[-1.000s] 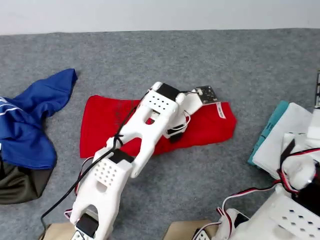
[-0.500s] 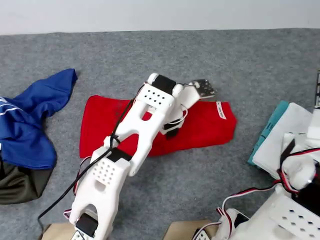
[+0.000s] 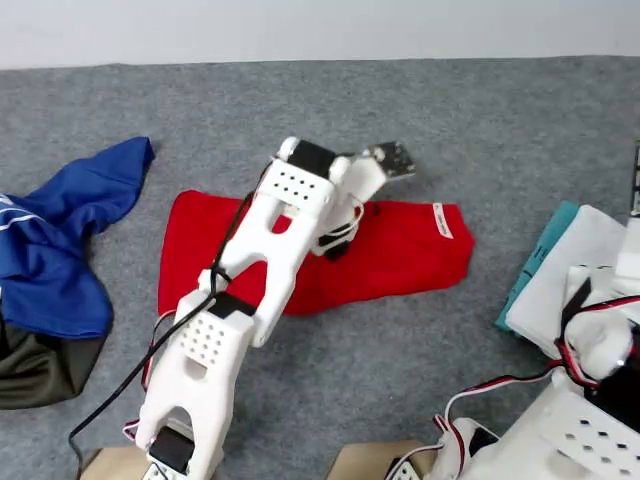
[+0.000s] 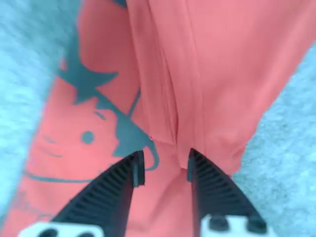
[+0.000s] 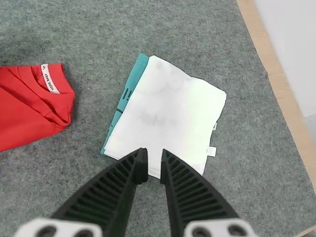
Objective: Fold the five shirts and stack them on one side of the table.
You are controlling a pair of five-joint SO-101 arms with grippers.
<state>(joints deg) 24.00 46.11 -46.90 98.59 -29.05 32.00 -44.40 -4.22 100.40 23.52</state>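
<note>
A red shirt (image 3: 400, 250) lies folded into a long band in the middle of the grey mat. My left gripper (image 3: 335, 238) hovers over its middle. In the left wrist view the gripper (image 4: 164, 165) is open, with nothing between its fingers, just above the shirt's dark print (image 4: 113, 128) and a lengthwise fold. Near the right edge a folded white shirt (image 3: 565, 275) lies on a teal one (image 3: 535, 255). My right gripper (image 5: 153, 165) hangs over this stack (image 5: 168, 118), fingers nearly together and holding nothing. A crumpled blue shirt (image 3: 70, 230) and a dark shirt (image 3: 35, 370) lie at the left.
The red shirt's collar end with its white label (image 5: 49, 79) lies a short way from the stack. The mat's tan border (image 5: 269, 64) runs beside the stack. Bare mat stretches along the far side and between the red shirt and the arm bases.
My left arm has drawn its wrist up and toward the far left, away from the red shirt's collar end. The red shirt and the right arm have stayed put.
</note>
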